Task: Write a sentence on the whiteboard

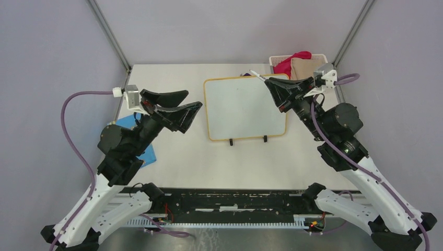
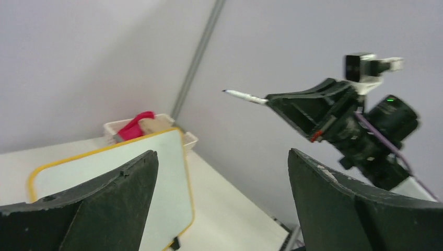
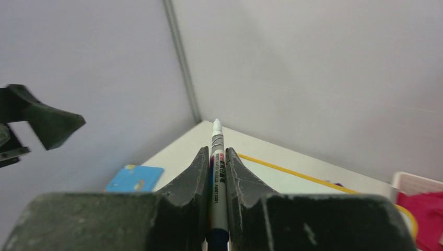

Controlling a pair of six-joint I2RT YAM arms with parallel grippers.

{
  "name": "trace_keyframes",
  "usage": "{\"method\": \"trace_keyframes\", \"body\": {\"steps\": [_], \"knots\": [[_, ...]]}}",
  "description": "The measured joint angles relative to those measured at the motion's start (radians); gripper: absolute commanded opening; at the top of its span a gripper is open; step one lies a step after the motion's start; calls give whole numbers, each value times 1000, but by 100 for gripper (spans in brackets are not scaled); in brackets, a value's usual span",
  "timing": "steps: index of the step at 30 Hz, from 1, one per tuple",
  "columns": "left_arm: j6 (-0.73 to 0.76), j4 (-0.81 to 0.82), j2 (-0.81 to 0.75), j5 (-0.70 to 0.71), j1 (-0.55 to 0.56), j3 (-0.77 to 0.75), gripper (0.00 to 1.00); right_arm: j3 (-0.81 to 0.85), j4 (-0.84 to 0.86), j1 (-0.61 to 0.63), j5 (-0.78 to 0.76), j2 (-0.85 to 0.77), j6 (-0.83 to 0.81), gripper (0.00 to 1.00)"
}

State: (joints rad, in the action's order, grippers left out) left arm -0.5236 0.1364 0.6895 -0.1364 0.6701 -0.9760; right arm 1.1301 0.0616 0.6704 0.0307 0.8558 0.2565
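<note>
The whiteboard [image 1: 245, 107], white with a thin yellow-orange frame and two black feet, stands tilted in the middle of the table. Its surface is blank, and no sentence shows on it. My right gripper [image 1: 268, 81] is shut on a white marker [image 1: 258, 76] and hangs above the board's far right corner with the tip pointing left. The right wrist view shows the marker [image 3: 217, 133] clamped between both fingers of that gripper [image 3: 216, 150], over the board's edge [image 3: 292, 180]. My left gripper [image 1: 192, 100] is raised left of the board, open and empty [image 2: 222, 154].
A blue patterned card [image 1: 149, 154] lies on the table under my left arm. A white basket [image 1: 272, 58] holding red and tan cloth stands at the far right corner. A small purple thing [image 1: 245, 74] peeks from behind the board's far edge.
</note>
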Motion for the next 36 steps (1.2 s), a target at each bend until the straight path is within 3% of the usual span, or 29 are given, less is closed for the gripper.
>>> {"method": "trace_keyframes", "body": {"steps": [9, 14, 19, 27, 33, 36], "knots": [[114, -237, 90, 309, 0, 63, 100, -77, 3, 307, -527, 79, -320, 0], [144, -289, 143, 433, 0, 76, 100, -148, 72, 362, -694, 155, -464, 0], [201, -260, 159, 475, 0, 76, 100, -195, 112, 356, -698, 175, -510, 0], [317, -237, 302, 454, 0, 66, 100, -214, 149, 260, -554, 172, -439, 0], [344, -238, 333, 444, -9, 66, 100, -262, 173, 272, -539, 146, -426, 0], [336, -227, 354, 375, -63, 66, 100, -303, 185, 302, -556, 125, -439, 0]]}}
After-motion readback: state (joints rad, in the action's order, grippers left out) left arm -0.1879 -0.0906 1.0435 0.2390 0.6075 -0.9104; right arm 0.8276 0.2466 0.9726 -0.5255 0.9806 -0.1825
